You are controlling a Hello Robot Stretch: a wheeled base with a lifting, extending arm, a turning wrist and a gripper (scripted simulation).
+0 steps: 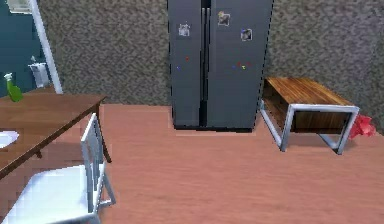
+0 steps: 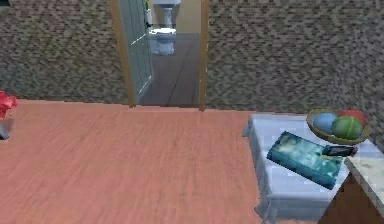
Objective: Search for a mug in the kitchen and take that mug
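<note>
— White chair [image 1: 60, 185] nearest, at the forward view's lower left, drawn up to a wooden table [image 1: 55, 108]. On the table there is a green bottle [image 1: 13, 88] and, at the picture's edge, something pale [image 1: 5, 138]. Is that the mug?

— Too little of it to name. I cannot tell yet where the mug is. At the arm side view's near right is a wooden counter corner [image 2: 368, 195]. Just past it a white low table [image 2: 290, 185] carries a teal book [image 2: 303, 155] and a bowl [image 2: 338, 124] of round coloured things that read as fruit, not a cup.

— Farther out?

— A dark fridge [image 1: 220, 60] stands against the patterned wall, with a low wooden bench [image 1: 305, 95] beside it and a red thing [image 1: 363, 126] past that. To the side, a doorway [image 2: 165, 60] has a toilet [image 2: 162, 15] beyond it. That is no kitchen, so I'd leave it.

— How to search well, then?

— I'd turn the base slowly toward the table so the whole top comes into sight. The wheels should stay clear of the chair. The counter would be next, since I judge worktops the likeliest places.

— And the gripper's jaws?

— I cannot tell how they stand.
</note>
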